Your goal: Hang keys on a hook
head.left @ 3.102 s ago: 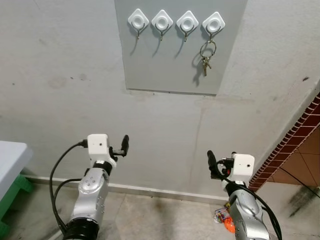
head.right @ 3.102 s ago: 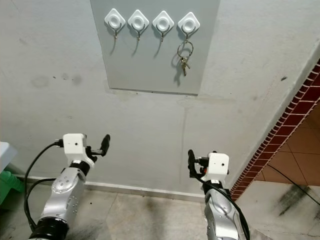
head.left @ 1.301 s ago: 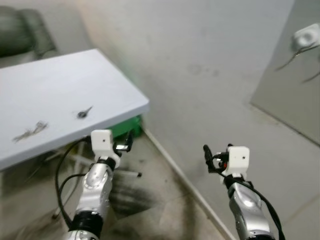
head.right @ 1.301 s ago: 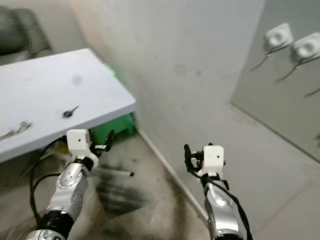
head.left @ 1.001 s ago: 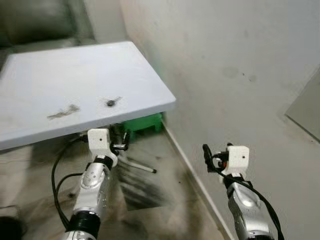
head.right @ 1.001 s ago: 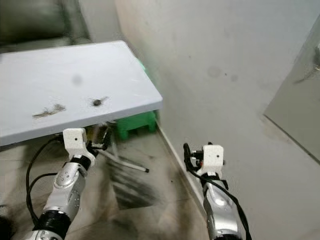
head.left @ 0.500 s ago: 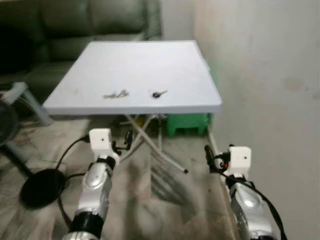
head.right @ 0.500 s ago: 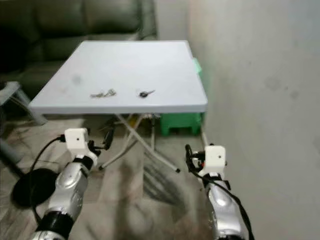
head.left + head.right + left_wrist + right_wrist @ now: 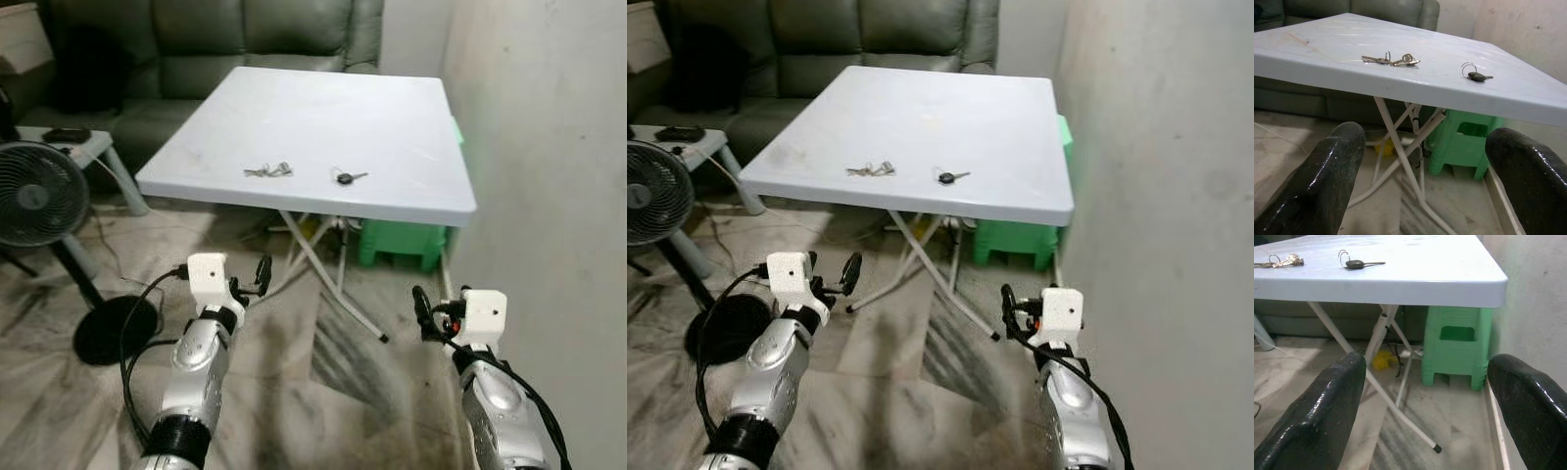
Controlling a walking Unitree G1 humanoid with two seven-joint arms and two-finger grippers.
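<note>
Lying near the table's (image 9: pixel 411 117) front edge: key bunch (image 9: pixel 268 171), single key (image 9: pixel 345 177); left gripper (image 9: pixel 1420 171) and right gripper (image 9: pixel 1425 401) spread, empty.

Two silver arms end in white boxy wrist housings; behind the left pincer (image 9: pixel 262 271) a black cable loops away, and behind the right pincer (image 9: pixel 419 305) another trails.

**Colours before me**

My fingers (image 9: pixel 1327 186) are glossy black. The surface (image 9: pixel 392 117) is pale blue-white; on it lie silvery keys (image 9: pixel 267 171) and a black-headed key (image 9: pixel 346 177). The stool (image 9: pixel 402 243) is green, the sofa (image 9: pixel 245 39) dark green, the floor (image 9: pixel 294 392) grey-streaked marble.
</note>
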